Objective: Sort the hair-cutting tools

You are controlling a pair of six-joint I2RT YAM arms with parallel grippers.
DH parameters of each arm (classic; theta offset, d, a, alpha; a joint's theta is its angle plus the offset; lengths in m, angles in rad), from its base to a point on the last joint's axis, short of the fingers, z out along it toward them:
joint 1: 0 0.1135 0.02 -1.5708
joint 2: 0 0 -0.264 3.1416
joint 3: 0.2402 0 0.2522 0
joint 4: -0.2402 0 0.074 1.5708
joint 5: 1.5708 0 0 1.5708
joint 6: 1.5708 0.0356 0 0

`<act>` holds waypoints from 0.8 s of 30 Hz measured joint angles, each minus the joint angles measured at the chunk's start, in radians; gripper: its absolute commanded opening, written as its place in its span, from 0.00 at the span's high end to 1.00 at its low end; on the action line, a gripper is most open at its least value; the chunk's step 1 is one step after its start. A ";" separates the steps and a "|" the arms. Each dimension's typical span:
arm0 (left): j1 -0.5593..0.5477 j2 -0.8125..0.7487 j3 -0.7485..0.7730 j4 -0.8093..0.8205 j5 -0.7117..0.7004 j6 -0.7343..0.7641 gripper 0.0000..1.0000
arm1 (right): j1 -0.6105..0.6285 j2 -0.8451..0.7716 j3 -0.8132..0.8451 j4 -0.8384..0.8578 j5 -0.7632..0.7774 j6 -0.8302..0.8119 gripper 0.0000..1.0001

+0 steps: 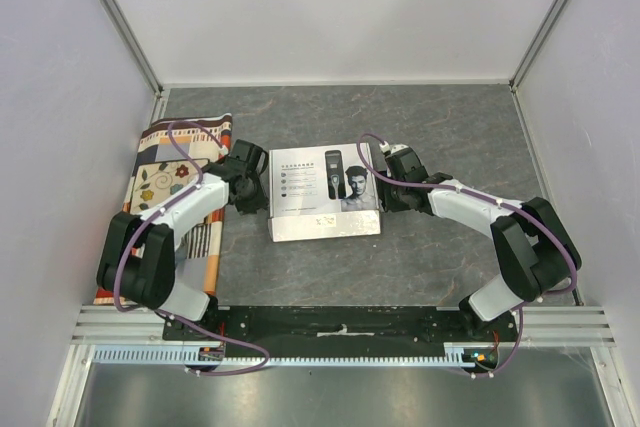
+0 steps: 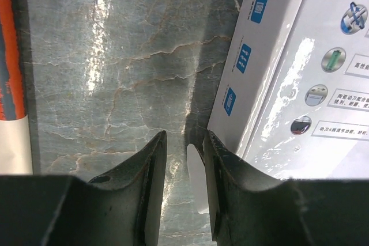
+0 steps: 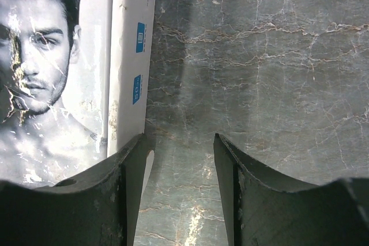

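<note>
The hair-cutting tools are out of view; only a printed clipper shows on the lid of a closed white box (image 1: 325, 192) lying flat mid-table. My left gripper (image 1: 262, 187) is at the box's left side. In the left wrist view the left gripper (image 2: 184, 142) is narrowly open, with a white flap (image 2: 196, 177) of the box (image 2: 277, 84) between its fingers, close to the right one. My right gripper (image 1: 388, 192) is at the box's right side. In the right wrist view the right gripper (image 3: 180, 142) is open wider, its left finger (image 3: 130, 182) against the box (image 3: 124, 84), beside a white flap (image 3: 148, 168).
A patterned cloth (image 1: 170, 177) lies at the left of the grey marble table (image 1: 430, 117); its orange and white edge shows in the left wrist view (image 2: 11, 84). White walls close in the left, back and right sides.
</note>
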 measured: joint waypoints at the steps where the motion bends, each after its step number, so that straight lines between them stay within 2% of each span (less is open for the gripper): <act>1: 0.000 0.000 -0.004 0.005 0.005 0.000 0.61 | 0.000 0.000 0.000 0.000 0.000 0.000 0.43; 12: 0.000 0.002 -0.098 0.058 0.093 0.000 0.62 | 0.000 0.000 0.000 -0.005 -0.007 -0.007 0.43; 24: 0.000 -0.010 -0.122 0.066 0.132 0.000 0.62 | 0.000 0.000 0.000 -0.057 -0.050 -0.028 0.44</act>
